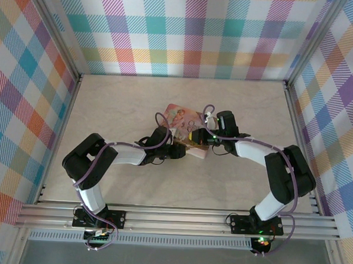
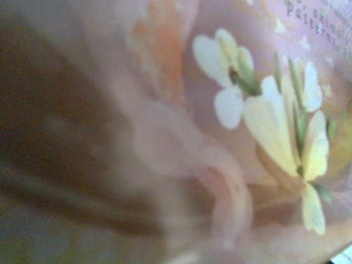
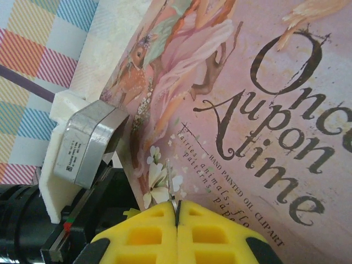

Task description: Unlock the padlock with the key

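1. Tin [image 1: 180, 115]: a flat pink rectangle with a glossy printed lid showing flowers, figures and "Once upon a time" lettering. It lies mid-table [image 1: 118, 105] on a pale marbled surface.
2. Right gripper [image 3: 177, 212]: its yellow grid-moulded pads are pressed together, pinching a thin silver metal sliver [image 3: 175, 199]. Whether this is the key cannot be told. The arm reaches in from 4 o'clock with its elbow bent, over the tin's 4 o'clock corner.
3. Left gripper [image 1: 175, 150]: it sits low at the tin's 7 o'clock edge. Its opening cannot be told, because its wrist view is blurred against the lid.
4. Padlock: hidden where the grippers meet, so its position cannot be told.
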You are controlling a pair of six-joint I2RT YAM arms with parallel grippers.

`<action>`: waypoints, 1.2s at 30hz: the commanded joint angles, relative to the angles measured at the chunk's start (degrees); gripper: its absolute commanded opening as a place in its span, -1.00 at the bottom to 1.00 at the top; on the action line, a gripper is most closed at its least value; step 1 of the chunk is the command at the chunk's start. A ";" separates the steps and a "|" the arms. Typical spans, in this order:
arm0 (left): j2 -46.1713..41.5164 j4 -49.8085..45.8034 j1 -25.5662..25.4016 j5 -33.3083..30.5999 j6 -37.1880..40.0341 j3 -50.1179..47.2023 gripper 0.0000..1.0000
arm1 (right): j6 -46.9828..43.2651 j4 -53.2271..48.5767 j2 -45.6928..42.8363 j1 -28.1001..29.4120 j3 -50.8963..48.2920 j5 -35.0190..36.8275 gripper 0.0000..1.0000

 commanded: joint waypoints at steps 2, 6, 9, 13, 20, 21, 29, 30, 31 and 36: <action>-3.22 0.86 -0.58 0.64 -2.19 1.58 -0.42 | -5.18 0.16 -5.47 0.36 -0.07 1.56 -1.00; -3.99 -1.19 -0.55 2.72 -3.24 2.80 -0.42 | -7.58 1.21 -10.74 0.39 -3.30 3.23 -1.00; -4.39 -3.65 -0.46 4.68 -3.70 4.42 -0.42 | -8.67 3.21 -15.78 0.76 -7.84 4.86 -1.00; -5.01 -7.61 -0.21 6.57 -3.93 6.54 -0.42 | -11.48 4.09 -21.99 2.87 -13.57 8.05 -1.00; -7.29 -13.30 0.65 8.05 -4.04 8.99 -0.42 | -13.94 8.61 -27.80 7.77 -22.94 14.97 -1.00; -7.58 -13.70 0.75 8.28 -4.17 9.19 -0.43 | -14.35 9.47 -27.71 8.50 -23.68 15.78 -1.00; -8.98 -15.12 1.56 10.92 -4.88 10.07 -0.42 | -17.28 18.72 -21.19 12.51 -27.29 19.15 -1.00; -9.14 -15.12 1.63 11.06 -4.92 10.07 -0.42 | -17.72 19.57 -19.96 13.08 -27.29 19.46 -1.00; -9.25 -15.16 1.64 11.05 -4.99 10.07 -0.42 | -17.97 20.39 -19.02 13.44 -27.36 19.81 -1.00; -9.52 -15.38 1.82 11.16 -5.36 10.11 -0.42 | -17.40 26.94 -14.71 14.05 -28.37 21.01 -1.00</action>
